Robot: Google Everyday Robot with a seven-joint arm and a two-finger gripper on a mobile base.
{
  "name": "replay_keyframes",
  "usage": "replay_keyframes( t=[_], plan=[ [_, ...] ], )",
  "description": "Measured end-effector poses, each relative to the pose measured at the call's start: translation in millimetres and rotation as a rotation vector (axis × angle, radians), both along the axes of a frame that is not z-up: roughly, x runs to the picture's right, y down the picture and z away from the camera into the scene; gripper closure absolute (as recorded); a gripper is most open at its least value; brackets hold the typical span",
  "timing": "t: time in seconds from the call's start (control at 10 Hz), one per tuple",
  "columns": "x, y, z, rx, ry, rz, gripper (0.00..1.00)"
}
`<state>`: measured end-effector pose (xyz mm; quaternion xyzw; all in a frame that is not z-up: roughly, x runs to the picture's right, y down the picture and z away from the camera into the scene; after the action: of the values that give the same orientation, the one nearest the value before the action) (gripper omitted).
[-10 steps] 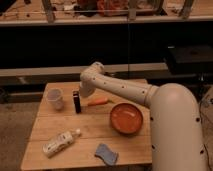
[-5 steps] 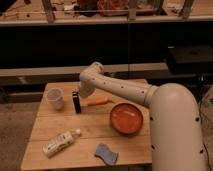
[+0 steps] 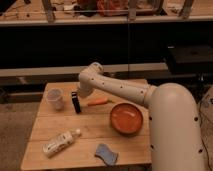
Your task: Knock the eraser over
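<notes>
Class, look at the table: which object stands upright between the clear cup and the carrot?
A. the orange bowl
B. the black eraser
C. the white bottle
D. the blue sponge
B: the black eraser stands upright between the clear cup and the carrot, with the arm's tool right by its top end.

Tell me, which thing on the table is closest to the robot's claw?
The small black rectangular eraser, standing upright right beside the claw. The clear plastic cup and the orange carrot are farther off, one on each side.
</notes>
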<state>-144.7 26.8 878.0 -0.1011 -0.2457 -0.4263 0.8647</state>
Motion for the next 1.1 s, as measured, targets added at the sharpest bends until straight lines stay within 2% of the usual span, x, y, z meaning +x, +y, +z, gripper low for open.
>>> replay_keyframes(
  t=[1.1],
  plan=[
    [-10.1, 2.9, -2.0, 0.0, -0.021, -0.02, 0.91]
  ],
)
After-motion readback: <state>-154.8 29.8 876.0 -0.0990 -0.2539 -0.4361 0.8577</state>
